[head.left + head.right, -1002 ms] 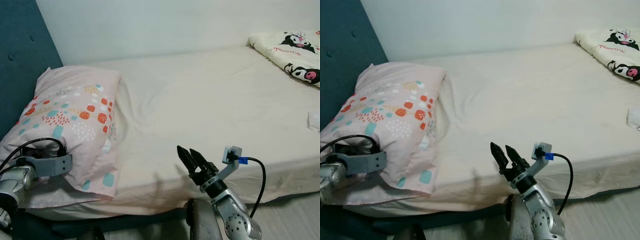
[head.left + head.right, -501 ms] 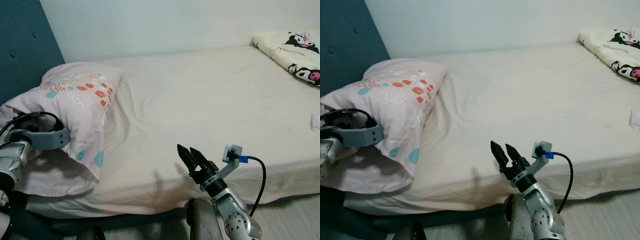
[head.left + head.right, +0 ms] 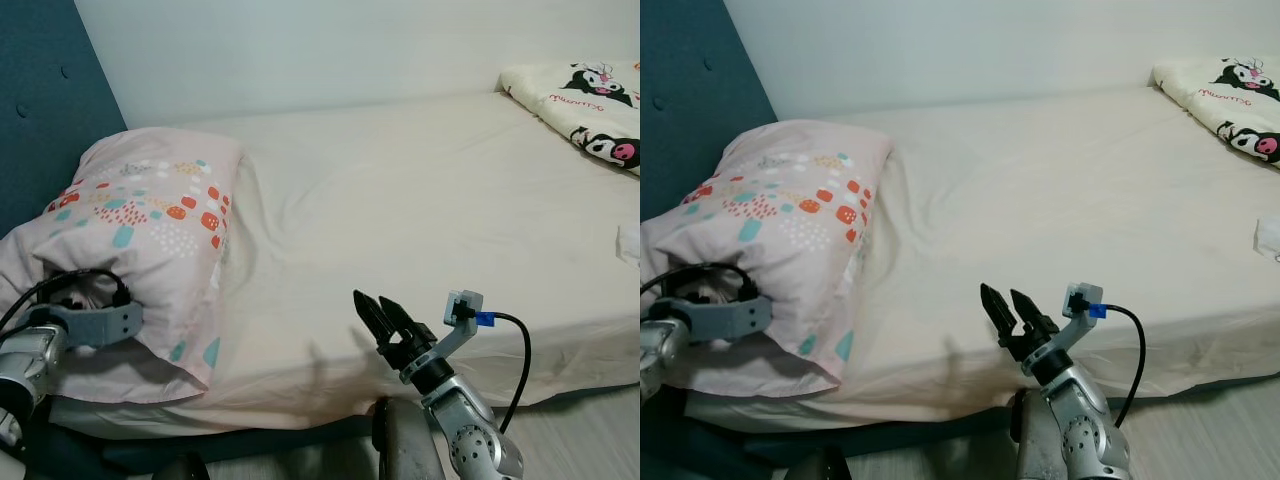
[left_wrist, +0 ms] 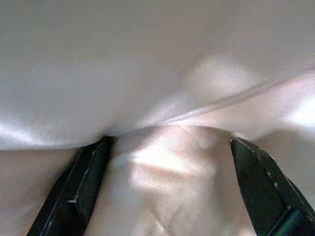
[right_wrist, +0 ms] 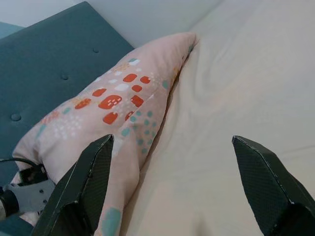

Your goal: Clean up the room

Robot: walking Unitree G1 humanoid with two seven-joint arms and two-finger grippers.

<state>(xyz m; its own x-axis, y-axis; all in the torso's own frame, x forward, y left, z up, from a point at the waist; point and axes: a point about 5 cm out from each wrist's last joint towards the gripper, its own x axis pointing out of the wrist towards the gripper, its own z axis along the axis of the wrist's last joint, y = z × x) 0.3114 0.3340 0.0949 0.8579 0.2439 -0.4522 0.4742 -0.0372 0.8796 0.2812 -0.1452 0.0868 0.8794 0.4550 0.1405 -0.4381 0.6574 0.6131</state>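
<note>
Here, left tool [image 4: 167, 191] open against pillow [image 3: 150, 230]; right tool [image 3: 385, 315] raised, fingers apart

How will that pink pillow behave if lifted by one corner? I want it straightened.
The pink pillow will probably sag and fold: it already slumps over the bed's edge. It looks light. The left gripper's fingers are spread against soft fabric, which may slip.

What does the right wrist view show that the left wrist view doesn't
The right wrist view alone shows the teal headboard, the bare sheet and the pillow's red and teal spots. The left wrist view alone shows pink fabric bunched close between the left gripper's spread fingers. Both share the pillow and a pair of black fingers set apart; the right gripper is open over the bed.
</note>
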